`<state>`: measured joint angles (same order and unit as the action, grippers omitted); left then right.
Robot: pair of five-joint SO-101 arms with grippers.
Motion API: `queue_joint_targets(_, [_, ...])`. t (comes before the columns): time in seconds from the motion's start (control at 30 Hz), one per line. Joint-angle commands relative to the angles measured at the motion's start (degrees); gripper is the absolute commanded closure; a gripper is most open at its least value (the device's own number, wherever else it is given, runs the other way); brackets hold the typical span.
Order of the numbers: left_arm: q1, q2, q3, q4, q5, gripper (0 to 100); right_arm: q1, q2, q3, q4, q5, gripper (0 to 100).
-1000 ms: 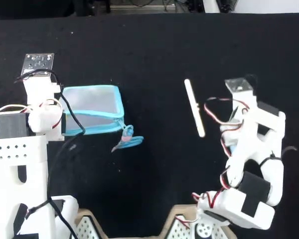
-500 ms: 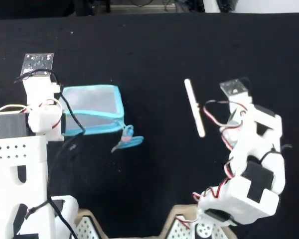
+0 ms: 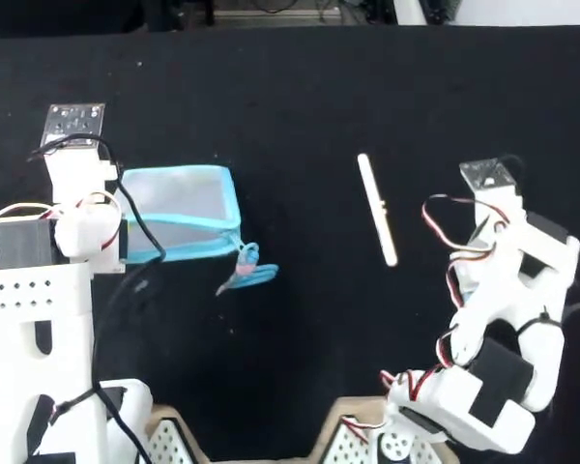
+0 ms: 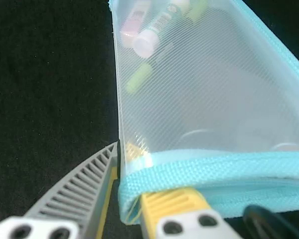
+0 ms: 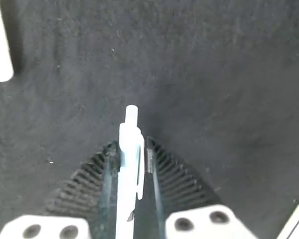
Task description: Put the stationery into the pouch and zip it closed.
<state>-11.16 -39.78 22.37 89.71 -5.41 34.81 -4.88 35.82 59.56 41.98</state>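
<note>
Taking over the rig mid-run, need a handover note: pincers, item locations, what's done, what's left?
Left pincer: shut on a corner of the pouch, which lies on the left side of the black mat.
Right pincer: shut on a white pen, held over the mat on the right side.
Loose: a white stick lies on the mat between pouch and right arm.
Done: several items are in the pouch, including a white-capped tube.
Left: put the pen in, then the stick, then zip the pouch. I cannot tell how far the zip is open.
</note>
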Motion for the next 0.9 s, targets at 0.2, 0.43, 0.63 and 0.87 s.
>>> queue_joint_targets(0.2, [-0.3, 0.1, 0.5, 0.4, 0.4, 97, 1.3, -3.1, 3.3, 1.8, 0.6, 84.3])
queue_joint_targets(0.43, [-0.3, 0.1, 0.5, 0.4, 0.4, 97, 1.3, -2.7, 2.5, 1.4, 0.6, 84.3])
queue_joint_targets(0.63, [-0.3, 0.1, 0.5, 0.4, 0.4, 97, 0.9, -2.6, 5.0, 1.4, 0.6, 84.3])
queue_joint_targets(0.87, [-0.3, 0.1, 0.9, 0.4, 0.4, 97, 0.9, -2.6, 6.4, 1.4, 0.7, 84.3])
